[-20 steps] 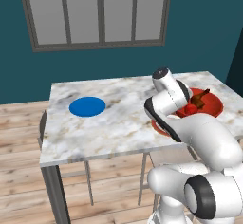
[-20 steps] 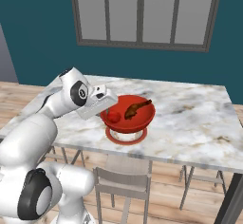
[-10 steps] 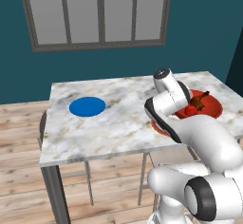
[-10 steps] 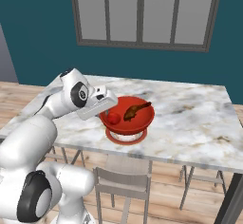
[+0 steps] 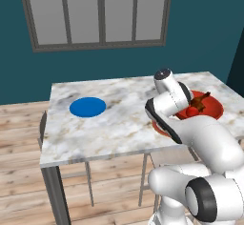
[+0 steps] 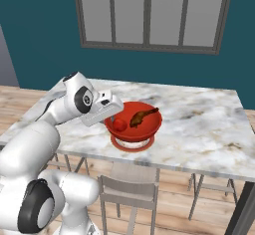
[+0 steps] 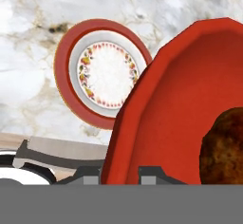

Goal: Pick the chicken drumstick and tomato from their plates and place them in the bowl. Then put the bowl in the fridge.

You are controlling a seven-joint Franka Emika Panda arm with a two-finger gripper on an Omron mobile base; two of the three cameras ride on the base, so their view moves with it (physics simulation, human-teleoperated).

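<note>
Red-orange and glossy, the bowl [image 6: 133, 122] is riding just above the white plate with the red-brown rim [image 7: 102, 72], and the fingers [image 7: 121, 173] are pinching its near-left rim, closed tight on that thin wall. Inside, the tomato [image 6: 119, 124] is sitting at the left and the chicken drumstick [image 6: 143, 117] is lying across the middle with its bone end pointing right, so the loading step looks done and the carry to the fridge looks to be what is left.

Judging by its look, the bowl is behaving as a stiff, hard shell, light enough for a one-sided rim grip, but that grip is lopsided: the weight is hanging out past the fingers, so any tilt is likely to send the round tomato rolling and the drumstick sliding. Keeping the rim level seems to be the key. The smooth glaze may also be slippery between the pads.

Underneath, the counter [image 5: 119, 119] is showing pale marble with brown veins, flat and hard, with the blue plate [image 5: 87, 107] lying well apart at the left. A grey chair [image 6: 128, 191] is tucked under the near edge. Behind, a dark teal wall is carrying a grey-framed window [image 5: 100, 12], and the floor is running in light wood planks.
</note>
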